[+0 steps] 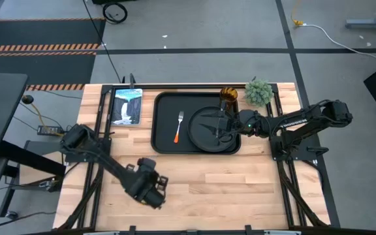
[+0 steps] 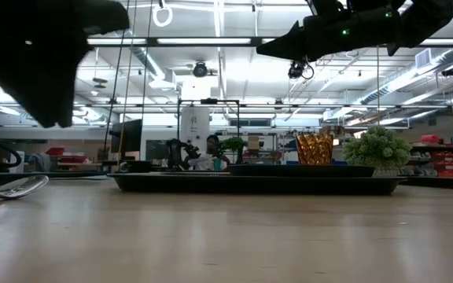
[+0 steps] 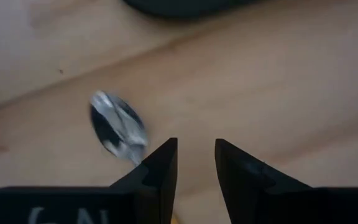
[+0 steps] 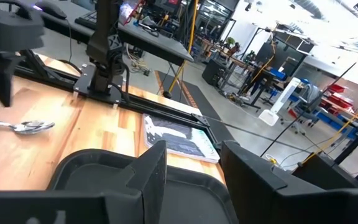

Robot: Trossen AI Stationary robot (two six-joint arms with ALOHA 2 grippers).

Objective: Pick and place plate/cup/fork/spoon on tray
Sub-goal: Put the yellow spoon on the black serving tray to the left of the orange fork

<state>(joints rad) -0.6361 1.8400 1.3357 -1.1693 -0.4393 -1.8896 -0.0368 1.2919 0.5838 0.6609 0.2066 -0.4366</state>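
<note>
The round matte-black plate, amber tumbler cup and orange-handled fork sit on the black rectangular tray; the silver-bowled spoon lies on the wooden desk under the partly open left claw, the partly open right claw above the tray.

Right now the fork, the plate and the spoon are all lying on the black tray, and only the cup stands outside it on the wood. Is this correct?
Not quite. The fork and the plate do lie on the tray, but the spoon is on the bare wooden table, near the left tool, as the right wrist view shows. The cup stands on the tray too.
</note>
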